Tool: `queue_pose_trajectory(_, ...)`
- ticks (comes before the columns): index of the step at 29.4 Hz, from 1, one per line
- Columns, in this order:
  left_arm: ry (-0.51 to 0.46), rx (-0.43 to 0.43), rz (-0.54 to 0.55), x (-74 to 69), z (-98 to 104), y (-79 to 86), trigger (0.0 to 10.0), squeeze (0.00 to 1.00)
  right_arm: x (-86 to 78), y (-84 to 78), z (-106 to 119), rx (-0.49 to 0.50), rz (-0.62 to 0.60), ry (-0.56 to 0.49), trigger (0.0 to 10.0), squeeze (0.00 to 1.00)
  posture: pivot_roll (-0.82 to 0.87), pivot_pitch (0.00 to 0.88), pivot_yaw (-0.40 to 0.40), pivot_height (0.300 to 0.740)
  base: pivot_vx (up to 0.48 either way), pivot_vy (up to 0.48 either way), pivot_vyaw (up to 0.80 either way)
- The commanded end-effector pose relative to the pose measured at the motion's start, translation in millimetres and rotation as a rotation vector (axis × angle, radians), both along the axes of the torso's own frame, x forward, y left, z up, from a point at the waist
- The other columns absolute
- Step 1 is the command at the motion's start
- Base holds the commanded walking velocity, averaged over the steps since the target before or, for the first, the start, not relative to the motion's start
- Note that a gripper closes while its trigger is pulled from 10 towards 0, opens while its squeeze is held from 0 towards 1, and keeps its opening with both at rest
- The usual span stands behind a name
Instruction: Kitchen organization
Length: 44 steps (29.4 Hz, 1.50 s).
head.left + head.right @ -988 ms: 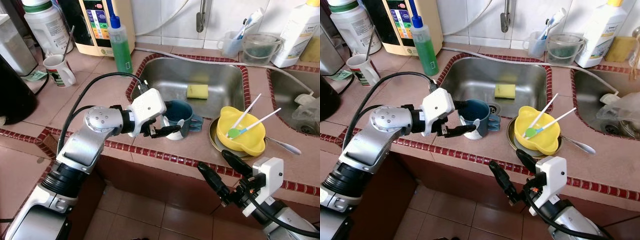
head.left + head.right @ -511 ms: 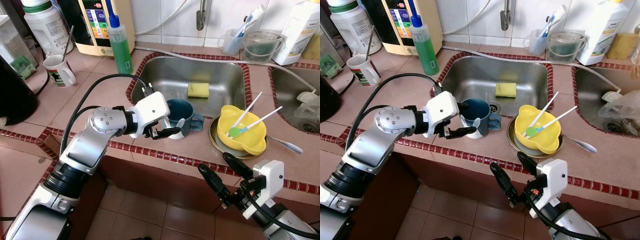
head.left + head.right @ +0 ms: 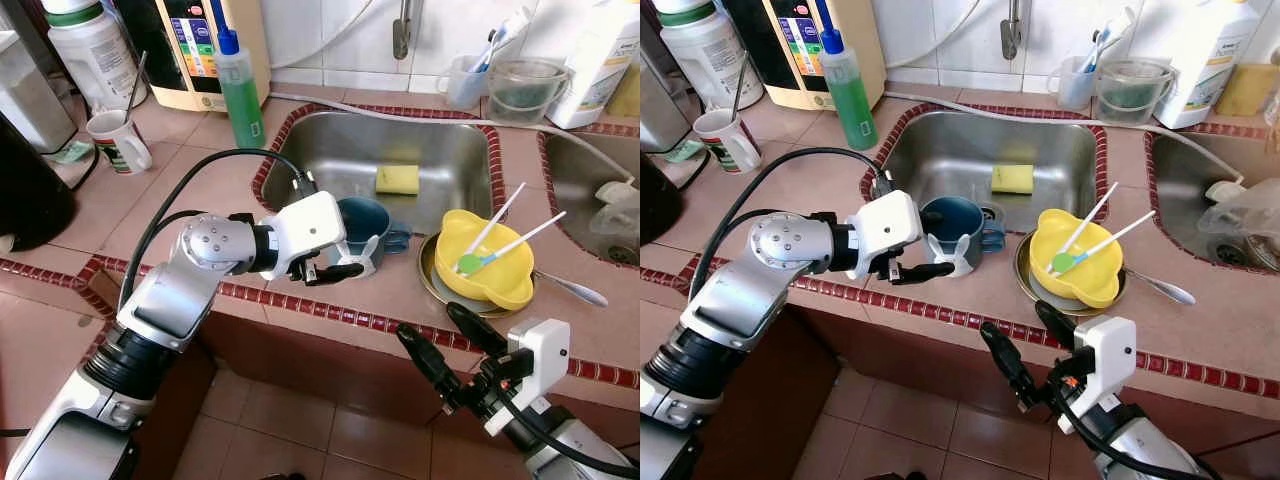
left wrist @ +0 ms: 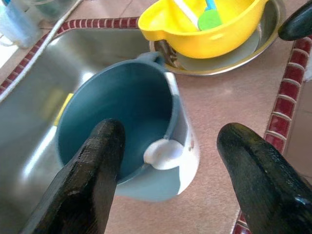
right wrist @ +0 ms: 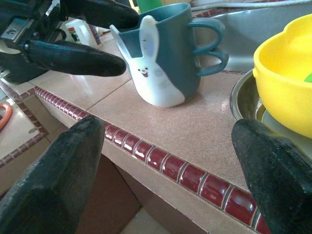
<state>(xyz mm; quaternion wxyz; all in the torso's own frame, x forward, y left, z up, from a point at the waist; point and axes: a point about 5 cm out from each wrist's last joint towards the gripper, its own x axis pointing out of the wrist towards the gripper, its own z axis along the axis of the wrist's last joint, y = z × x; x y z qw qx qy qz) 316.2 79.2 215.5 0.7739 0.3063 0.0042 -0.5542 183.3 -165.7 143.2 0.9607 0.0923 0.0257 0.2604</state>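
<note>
Left eye view, left gripper (image 3: pixel 338 262): it is at the teal mug (image 3: pixel 366 232) on the tiled counter (image 3: pixel 180 190), fingers apart, one over the rim and one along the near outer side.
Left eye view, mug: it stands upright just at the sink (image 3: pixel 400 150) edge; a white rabbit figure is on its near side.
Left eye view, right gripper (image 3: pixel 450 345): it is at the counter's front edge, fingers spread, holding nothing.
Right eye view, yellow bowl (image 3: pixel 1075 262): it lies in a metal dish (image 3: pixel 1022 268) to the right of the left gripper, with two utensils inside.
Right eye view, sponge (image 3: pixel 1011 178): it lies in the sink beyond the mug.
Left wrist view, fingers (image 4: pixel 92 170): one is inside the mug apart from its inner wall, the other is outside, apart from the wall; the grip is not closed.
Right wrist view, mug: it is ahead of the spread fingers (image 5: pixel 58 175), well apart from them, the bowl beside it.
</note>
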Motion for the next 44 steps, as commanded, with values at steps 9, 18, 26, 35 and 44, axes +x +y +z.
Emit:
queue_pose_trajectory(9, 0.084, 0.062, -0.046, -5.0, -11.3, 4.9, 1.5, 0.0, -1.6, -0.4, 4.8, 0.008, -0.008, -0.023, 10.0, 0.0, -0.09, 0.127, 0.122, 0.74, 0.0, 0.0, 0.0)
queue_pose_trajectory(18, 0.104, 0.076, -0.044, -4.1, -12.7, 6.4, 3.3, 0.0, -2.1, -0.4, 5.7, 0.018, -0.022, -0.028, 10.0, 0.0, -0.09, 0.131, 0.13, 0.74, 0.0, 0.0, 0.0)
queue_pose_trajectory(26, 0.114, 0.079, -0.027, -1.4, -14.4, 6.6, 2.5, 0.0, -3.2, -1.1, 6.4, 0.024, -0.033, -0.031, 10.0, 0.0, -0.09, 0.135, 0.132, 0.74, 0.0, 0.0, 0.0)
queue_pose_trajectory(35, 0.125, 0.069, -0.019, -0.1, -15.0, 7.2, 0.0, 0.0, -3.9, -2.1, 7.5, 0.032, -0.044, -0.032, 10.0, 0.0, -0.09, 0.136, 0.132, 0.74, 0.0, 0.0, 0.0)
queue_pose_trajectory(44, 0.127, 0.073, -0.008, 0.2, -16.5, 7.2, 10.0, 0.0, -3.6, -3.7, 8.0, 0.03, -0.046, -0.034, 10.0, 0.0, -0.09, 0.136, 0.128, 0.74, 0.0, 0.0, 0.0)
